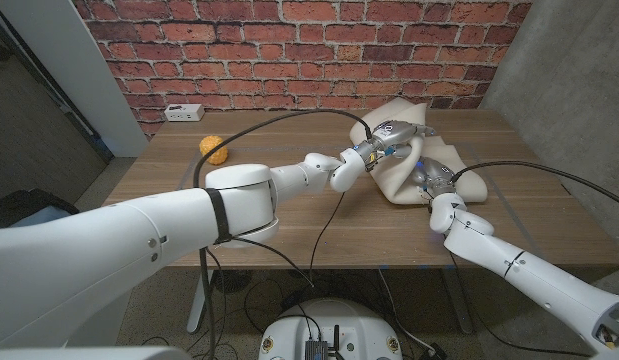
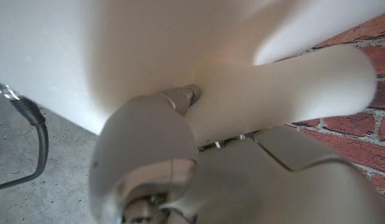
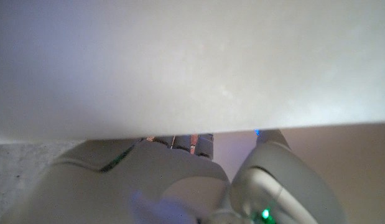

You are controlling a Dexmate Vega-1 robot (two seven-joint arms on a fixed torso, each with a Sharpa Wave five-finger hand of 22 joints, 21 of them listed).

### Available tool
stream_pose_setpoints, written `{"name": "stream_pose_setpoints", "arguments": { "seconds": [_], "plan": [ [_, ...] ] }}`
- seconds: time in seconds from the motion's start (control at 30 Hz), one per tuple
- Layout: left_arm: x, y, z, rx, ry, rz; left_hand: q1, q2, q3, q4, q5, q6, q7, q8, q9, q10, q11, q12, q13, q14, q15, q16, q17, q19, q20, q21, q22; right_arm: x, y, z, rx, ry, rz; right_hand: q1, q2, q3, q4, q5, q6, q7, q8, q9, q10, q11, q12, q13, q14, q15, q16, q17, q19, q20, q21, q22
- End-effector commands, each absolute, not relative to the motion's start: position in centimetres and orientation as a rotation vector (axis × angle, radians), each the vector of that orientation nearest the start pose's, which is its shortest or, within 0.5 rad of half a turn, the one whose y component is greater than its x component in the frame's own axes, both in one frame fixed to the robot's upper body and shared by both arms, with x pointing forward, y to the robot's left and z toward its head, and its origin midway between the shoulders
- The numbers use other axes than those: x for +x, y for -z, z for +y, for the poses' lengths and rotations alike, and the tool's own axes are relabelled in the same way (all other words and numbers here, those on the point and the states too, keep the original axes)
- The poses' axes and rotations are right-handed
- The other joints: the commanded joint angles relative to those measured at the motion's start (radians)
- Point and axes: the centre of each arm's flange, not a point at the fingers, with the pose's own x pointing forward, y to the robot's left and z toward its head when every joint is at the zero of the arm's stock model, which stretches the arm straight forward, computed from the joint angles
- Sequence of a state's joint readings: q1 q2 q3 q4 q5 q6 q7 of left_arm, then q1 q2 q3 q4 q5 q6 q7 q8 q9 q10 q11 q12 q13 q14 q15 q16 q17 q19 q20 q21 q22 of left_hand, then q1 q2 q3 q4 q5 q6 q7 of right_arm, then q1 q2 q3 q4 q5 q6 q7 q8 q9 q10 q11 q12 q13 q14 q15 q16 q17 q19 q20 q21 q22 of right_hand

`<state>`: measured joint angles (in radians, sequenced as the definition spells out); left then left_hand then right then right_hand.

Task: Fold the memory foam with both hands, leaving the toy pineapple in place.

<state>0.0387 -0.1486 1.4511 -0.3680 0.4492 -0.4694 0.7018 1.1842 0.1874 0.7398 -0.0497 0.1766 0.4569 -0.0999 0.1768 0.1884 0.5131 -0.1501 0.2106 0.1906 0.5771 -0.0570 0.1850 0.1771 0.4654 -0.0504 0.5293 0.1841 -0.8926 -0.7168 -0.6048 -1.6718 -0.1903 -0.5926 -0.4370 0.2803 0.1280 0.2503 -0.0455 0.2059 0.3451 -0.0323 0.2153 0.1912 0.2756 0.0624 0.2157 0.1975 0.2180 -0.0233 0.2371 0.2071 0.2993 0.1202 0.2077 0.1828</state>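
The cream memory foam (image 1: 451,162) lies crumpled on the right back part of the wooden table (image 1: 289,215). My left hand (image 1: 394,133) grips a raised fold of it above the table, and that fold arches over toward my right hand (image 1: 434,183). My right hand is letting go of the foam's near edge, with its fingers tucked under the sheet. The foam (image 2: 180,50) shows close over my left hand (image 2: 180,180) in the left wrist view. The foam (image 3: 192,62) also covers the fingers of my right hand (image 3: 180,180) in the right wrist view. The yellow toy pineapple (image 1: 216,150) sits alone at the left back.
A white power strip (image 1: 181,112) lies at the table's back left edge by the brick wall. Black cables (image 1: 289,120) run along both arms above the table. Bare wood stretches between the pineapple and the foam.
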Motion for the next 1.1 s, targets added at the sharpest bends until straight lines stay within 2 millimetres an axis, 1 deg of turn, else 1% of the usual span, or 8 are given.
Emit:
{"name": "stream_pose_setpoints", "arguments": {
  "seconds": [0.03,0.2,0.4,0.5,0.6,0.83,1.0,1.1],
  "plan": [
    [63.2,-3.8,-11.9,1.329,0.346,-1.313,-0.009,-0.002,0.0,-0.001,0.005,-0.002,0.006,0.006,0.004,0.005,0.003,-0.001,0.003,-0.005,-0.127,-0.002,0.001,0.003,-0.043,0.006,0.002,61.1,8.4,-32.1,-0.528,0.449,-0.465,0.031,0.043,0.038,-0.011,0.008,0.009,0.004,0.0,-0.001,0.007,0.001,0.003,0.001,0.013,0.003,-0.003,-0.004,0.008,-0.011,0.005,-0.001],
    [63.2,-3.7,-12.0,1.335,0.353,-1.32,-0.01,-0.002,0.0,-0.002,0.005,-0.001,0.006,0.007,0.004,0.007,0.004,-0.001,0.003,-0.005,-0.126,-0.001,0.0,0.002,-0.044,0.006,0.002,60.6,8.8,-32.5,-0.414,0.567,-0.512,0.054,0.052,0.067,-0.017,0.007,-0.004,0.013,-0.011,-0.001,-0.031,0.002,-0.015,0.002,-0.014,0.009,-0.02,-0.006,-0.011,-0.021,-0.003,-0.001],
    [63.1,-3.6,-12.0,1.33,0.357,-1.325,-0.012,-0.003,0.0,-0.003,0.005,-0.001,0.008,0.008,0.004,0.007,0.003,-0.001,0.003,-0.005,-0.126,-0.001,0.0,0.002,-0.044,0.007,0.001,59.6,8.8,-32.7,-0.433,0.734,-0.547,0.134,0.036,0.115,-0.072,-0.009,-0.036,0.003,-0.026,-0.001,-0.085,-0.017,-0.027,0.002,-0.09,0.008,-0.046,-0.012,-0.125,-0.01,-0.029,-0.002],
    [63.0,-3.5,-12.0,1.328,0.359,-1.326,-0.013,-0.002,-0.001,-0.004,0.006,-0.001,0.008,0.008,0.004,0.006,0.003,-0.002,0.003,-0.006,-0.125,-0.001,0.0,0.002,-0.044,0.007,0.001,58.8,8.8,-32.6,-0.447,0.854,-0.555,0.163,0.043,0.134,-0.089,-0.012,-0.038,-0.001,-0.025,-0.001,-0.094,-0.028,-0.026,0.002,-0.113,-0.009,-0.049,-0.013,-0.168,-0.01,-0.034,-0.002],
    [63.0,-3.4,-12.0,1.325,0.361,-1.33,-0.014,-0.002,-0.001,-0.004,0.006,0.0,0.008,0.009,0.004,0.007,0.003,-0.002,0.003,-0.006,-0.124,-0.001,0.0,0.002,-0.044,0.008,0.001,58.4,8.5,-32.6,-0.471,0.925,-0.563,0.189,0.054,0.153,-0.099,-0.014,-0.034,-0.009,-0.022,-0.001,-0.091,-0.044,-0.022,0.002,-0.119,-0.017,-0.047,-0.014,-0.189,-0.01,-0.031,-0.002],
    [62.8,-3.3,-12.0,1.324,0.368,-1.343,-0.017,-0.002,-0.001,-0.005,0.006,0.002,0.009,0.01,0.003,0.008,0.004,-0.002,0.003,-0.005,-0.124,0.0,0.0,0.001,-0.045,0.009,0.001,57.8,7.9,-33.3,-0.48,1.013,-0.581,0.229,0.066,0.186,-0.106,-0.015,-0.015,-0.018,-0.015,0.0,-0.082,-0.063,-0.016,0.001,-0.12,-0.033,-0.041,-0.013,-0.18,-0.016,-0.017,-0.003],
    [62.7,-3.2,-12.3,1.327,0.374,-1.346,-0.019,-0.002,-0.001,-0.006,0.006,0.006,0.009,0.012,0.003,0.01,0.006,-0.001,0.003,-0.005,-0.124,0.0,0.0,0.001,-0.044,0.01,0.0,57.4,7.3,-34.0,-0.49,1.037,-0.604,0.248,0.063,0.201,-0.104,-0.019,-0.009,-0.019,-0.015,0.0,-0.066,-0.06,-0.011,0.001,-0.108,-0.038,-0.031,-0.011,-0.131,-0.021,0.003,-0.003],
    [62.6,-3.1,-12.5,1.33,0.381,-1.34,-0.02,-0.002,-0.001,-0.006,0.006,0.007,0.01,0.013,0.003,0.011,0.006,-0.001,0.003,-0.003,-0.123,0.001,0.0,0.001,-0.044,0.01,0.0,57.1,6.8,-34.3,-0.496,1.058,-0.619,0.256,0.059,0.207,-0.096,-0.023,-0.003,-0.02,-0.015,0.0,-0.054,-0.061,-0.008,0.001,-0.087,-0.036,-0.019,-0.007,-0.079,-0.03,0.021,-0.003]
  ]
}}
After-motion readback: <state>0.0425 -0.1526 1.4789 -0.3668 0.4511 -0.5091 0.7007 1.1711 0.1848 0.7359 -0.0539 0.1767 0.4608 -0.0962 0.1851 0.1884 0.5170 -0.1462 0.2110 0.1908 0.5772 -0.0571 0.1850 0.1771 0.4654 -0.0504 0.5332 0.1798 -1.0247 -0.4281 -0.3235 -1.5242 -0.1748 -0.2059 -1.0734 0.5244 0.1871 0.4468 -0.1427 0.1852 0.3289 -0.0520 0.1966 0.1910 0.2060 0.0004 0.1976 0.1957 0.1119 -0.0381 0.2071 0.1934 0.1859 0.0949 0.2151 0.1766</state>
